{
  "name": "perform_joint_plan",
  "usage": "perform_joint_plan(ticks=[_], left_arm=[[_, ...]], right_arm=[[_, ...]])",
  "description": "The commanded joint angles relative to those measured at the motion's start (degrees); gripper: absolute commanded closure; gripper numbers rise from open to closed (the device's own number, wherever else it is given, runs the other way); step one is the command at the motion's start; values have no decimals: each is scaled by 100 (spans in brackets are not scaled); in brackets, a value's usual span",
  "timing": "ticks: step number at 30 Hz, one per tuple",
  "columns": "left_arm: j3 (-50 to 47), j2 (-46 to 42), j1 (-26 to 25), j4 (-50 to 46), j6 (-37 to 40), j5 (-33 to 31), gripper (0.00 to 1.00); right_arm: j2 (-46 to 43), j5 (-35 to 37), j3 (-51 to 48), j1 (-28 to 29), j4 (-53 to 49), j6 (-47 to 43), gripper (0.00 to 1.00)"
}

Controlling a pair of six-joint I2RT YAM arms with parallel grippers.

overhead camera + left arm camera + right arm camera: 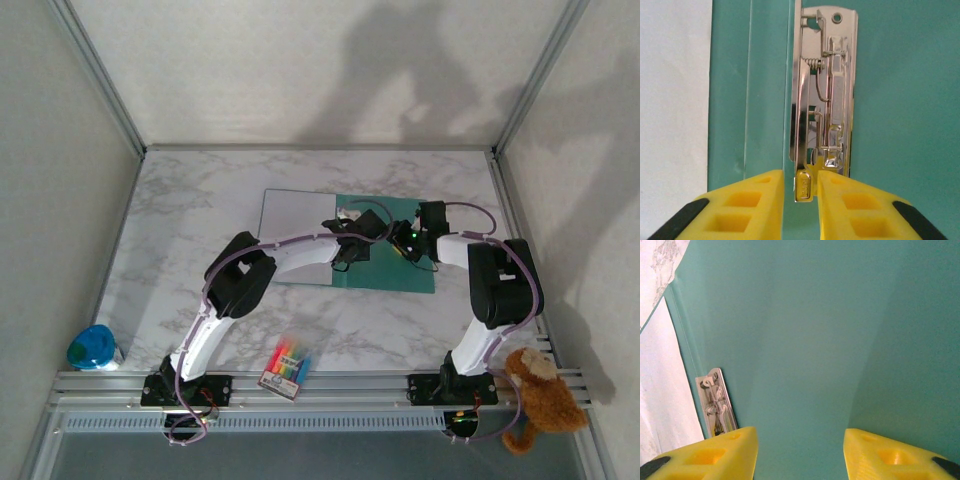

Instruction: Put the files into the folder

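The left pincer (801, 176) is narrowed to a slim gap around the lever tab (805, 186) of the metal clip (825, 90); whether the tab is clamped cannot be told. The right pincer (800, 440) is spread wide over the folder (392, 278), with nothing gripped. The folder is laid open on the tabletop (190, 200), one clip at its spine. The files (295, 225) are laid flat just left of that spine; their number cannot be counted. One pen packet (288, 362), one blue object (92, 347) and one plush toy (540, 392) are set near the front edge.
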Motion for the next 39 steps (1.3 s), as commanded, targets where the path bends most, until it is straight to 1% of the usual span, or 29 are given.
perform_joint_plan(ticks=[1, 7, 10, 12, 14, 20, 24, 30, 32, 34, 38, 39], left_arm=[[201, 81, -88, -229, 55, -95, 77], [266, 116, -116, -326, 65, -176, 78], [290, 107, -123, -344, 60, -220, 66], [311, 107, -124, -369, 60, -252, 64], [315, 107, -120, -379, 56, -268, 66], [320, 140, -124, -375, 55, -225, 76], [333, 184, -124, -410, 63, -251, 76], [425, 244, -124, -555, 65, -374, 67], [434, 256, -124, -555, 72, -383, 68], [436, 273, -124, -555, 80, -356, 71], [443, 308, -120, -560, 74, -356, 74], [443, 309, -116, -563, 76, -357, 77]], right_arm=[[154, -98, 1, -36, 87, 80, 52], [217, -177, 20, -36, 122, 116, 52], [243, -179, 31, -37, 123, 116, 53], [239, -181, 29, -38, 114, 113, 53], [226, -182, 32, -38, 114, 107, 53], [216, -194, 36, -34, 103, 103, 53], [219, -204, 53, -38, 91, 99, 53], [218, -201, 48, -38, 95, 102, 54], [242, -212, 55, -38, 91, 100, 54], [248, -219, 64, -34, 88, 104, 54], [252, -218, 53, -38, 88, 109, 54], [244, -212, 56, -37, 92, 107, 54]])
